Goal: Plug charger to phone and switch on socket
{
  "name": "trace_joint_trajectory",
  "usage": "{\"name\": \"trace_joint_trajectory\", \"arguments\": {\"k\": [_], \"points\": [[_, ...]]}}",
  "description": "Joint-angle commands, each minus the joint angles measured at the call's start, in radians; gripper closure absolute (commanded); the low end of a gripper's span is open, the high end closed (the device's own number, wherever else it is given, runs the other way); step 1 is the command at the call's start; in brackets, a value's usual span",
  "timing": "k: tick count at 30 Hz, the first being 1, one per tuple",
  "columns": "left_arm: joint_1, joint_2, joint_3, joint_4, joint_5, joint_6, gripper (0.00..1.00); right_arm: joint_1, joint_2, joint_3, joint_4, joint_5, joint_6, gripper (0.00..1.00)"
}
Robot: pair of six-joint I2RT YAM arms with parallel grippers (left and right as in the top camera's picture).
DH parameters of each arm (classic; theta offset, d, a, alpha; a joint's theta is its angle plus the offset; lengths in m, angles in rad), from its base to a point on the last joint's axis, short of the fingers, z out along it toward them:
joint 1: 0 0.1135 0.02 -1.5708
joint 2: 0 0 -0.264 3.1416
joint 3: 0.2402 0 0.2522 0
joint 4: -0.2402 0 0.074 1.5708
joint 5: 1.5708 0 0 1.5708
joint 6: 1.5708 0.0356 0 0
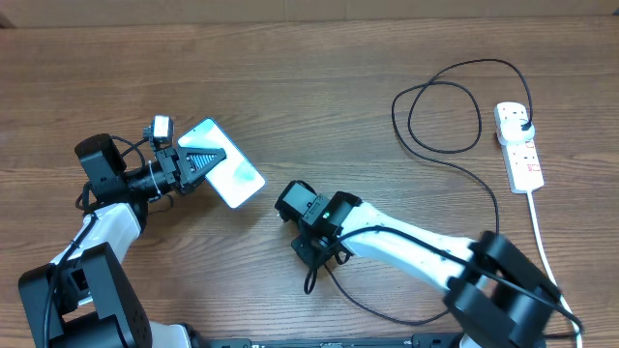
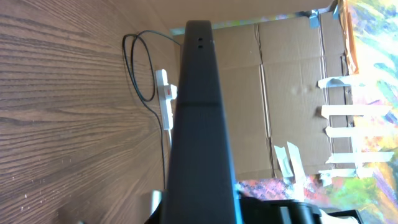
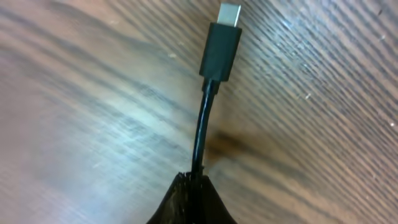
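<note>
The phone (image 1: 237, 172), its light blue screen lit, is tilted up off the table at the left, and my left gripper (image 1: 200, 160) is shut on its near end. In the left wrist view the phone (image 2: 199, 124) shows edge-on as a dark slab. The charger's black cable (image 1: 455, 166) loops across the right half to its plug (image 1: 523, 123), which sits in the white socket (image 1: 519, 147). My right gripper (image 1: 317, 253) is at centre front, shut on the charger cable (image 3: 202, 134) just behind the connector tip (image 3: 228, 12), which hangs over the wood.
The socket's thick white cord (image 1: 544, 237) runs toward the front right edge. Slack black cable (image 1: 311, 282) curls by my right wrist. The left wrist view also shows the socket (image 2: 165, 93) far off and a cardboard wall (image 2: 292, 93) behind the table.
</note>
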Motion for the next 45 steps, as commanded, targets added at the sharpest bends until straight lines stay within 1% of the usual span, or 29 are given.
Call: {"name": "trace_joint_trajectory", "arguments": {"k": [1, 7, 11, 16, 22, 28, 32, 38, 45], "points": [[-0.014, -0.002, 0.018, 0.005, 0.056, -0.003, 0.96, 0.002, -0.181, 0.042, -0.035, -0.123, -0.004, 0.96], [-0.085, -0.002, 0.019, 0.013, 0.074, -0.003, 0.96, 0.002, -0.412, 0.04, -0.142, -0.212, -0.004, 0.96], [-0.158, -0.002, 0.019, 0.013, 0.05, -0.003, 0.96, 0.002, -0.481, 0.039, -0.222, -0.257, 0.0, 0.96], [-0.243, -0.002, 0.019, 0.029, -0.009, -0.008, 0.96, 0.003, -0.482, 0.021, -0.235, -0.311, 0.0, 0.96], [-0.32, -0.002, 0.019, 0.1, -0.022, -0.068, 0.96, 0.002, -0.481, -0.02, -0.198, -0.311, 0.004, 0.96], [-0.324, -0.002, 0.019, 0.175, -0.023, -0.148, 0.96, 0.002, -0.475, -0.021, -0.163, -0.3, 0.029, 0.96], [-0.324, -0.003, 0.019, 0.177, -0.014, -0.147, 0.96, 0.002, -0.452, -0.02, -0.156, -0.241, 0.059, 0.96], [-0.324, -0.002, 0.019, 0.177, 0.02, -0.146, 0.96, 0.002, -0.431, -0.02, -0.156, -0.156, 0.061, 0.96], [-0.32, -0.002, 0.019, 0.178, 0.039, -0.134, 0.96, 0.002, -0.431, -0.02, -0.159, -0.151, 0.061, 0.96]]}}
